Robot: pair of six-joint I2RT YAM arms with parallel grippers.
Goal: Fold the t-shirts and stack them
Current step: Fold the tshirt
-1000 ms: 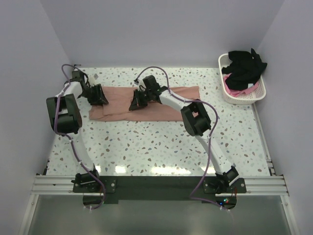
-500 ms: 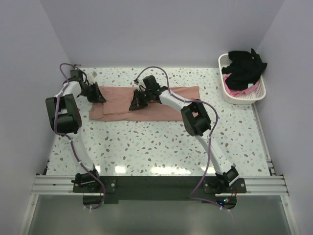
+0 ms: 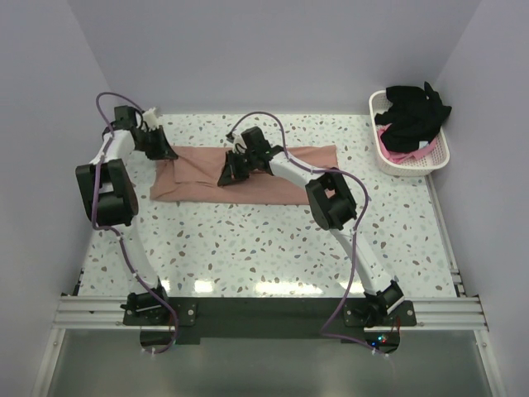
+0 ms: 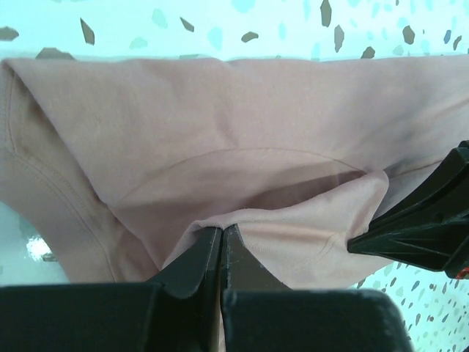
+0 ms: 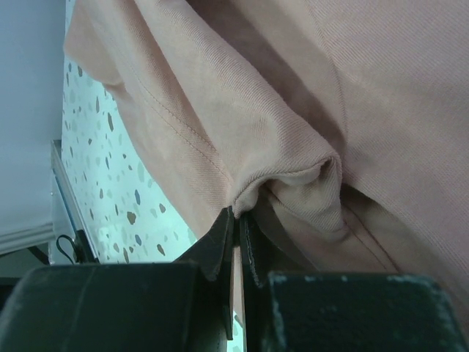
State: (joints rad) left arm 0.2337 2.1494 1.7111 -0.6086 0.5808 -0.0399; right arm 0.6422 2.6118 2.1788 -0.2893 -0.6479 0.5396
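- Bench (image 3: 248, 248) of pale speckled terrazzo carries everything; both my arms reach out over its far half.
- My dusty salmon-pink cloth t-shirt (image 3: 281, 186) lies as a long band running left to right across the far part of the bench, left of centre, well apart from the basket in the far right corner. Its right end lies flat, and its far left corner is drawn up off the surface toward my left wrist.
- My white plastic lattice basket (image 3: 442, 157) sits in the far right corner against the wall.
- A crumpled black cloth t-shirt (image 3: 413, 112) is heaped in the basket, spilling over its far rim.
- A brighter pink cloth t-shirt (image 3: 397, 151) shows beneath the black one, at the near side of the basket.
- My left fingers (image 3: 171, 155) are at the salmon shirt's far left corner. The left wrist view shows them (image 4: 216, 246) pressed together on a raised fold of the salmon cloth (image 4: 220, 125), with the rest of the shirt spread out beyond.
- My right fingers (image 3: 226, 177) are farther along the same shirt, toward its middle. In the right wrist view they (image 5: 226, 231) are clamped together on a bunched ridge of the salmon cloth (image 5: 366, 88), which puckers just above the tips.
- From my left wrist, the dark tip of my right fingers (image 4: 425, 220) rests on the cloth just beside the fold that I hold.
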